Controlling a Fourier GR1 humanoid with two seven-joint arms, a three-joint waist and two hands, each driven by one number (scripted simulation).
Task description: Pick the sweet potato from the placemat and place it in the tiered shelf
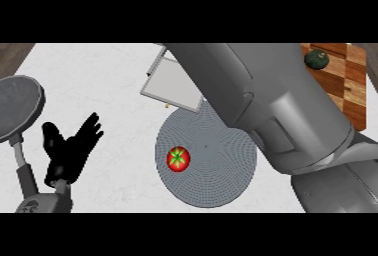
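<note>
The round grey placemat (214, 175) lies in the middle of the counter. On its left part sits a red round item with a green star-shaped top (179, 159). I see no sweet potato anywhere. Just behind the mat stands the pale, flat-framed tiered shelf (171, 82), partly covered by my right forearm (273, 105). That forearm runs from the lower right up to the top middle, and its hand does not show. My left hand (68, 150) rests open at the left, fingers up, holding nothing.
A grey pan (16, 107) with a long handle lies at the far left, close to my left hand. A wooden cutting board (347, 85) at the top right carries a dark green round item (317, 58).
</note>
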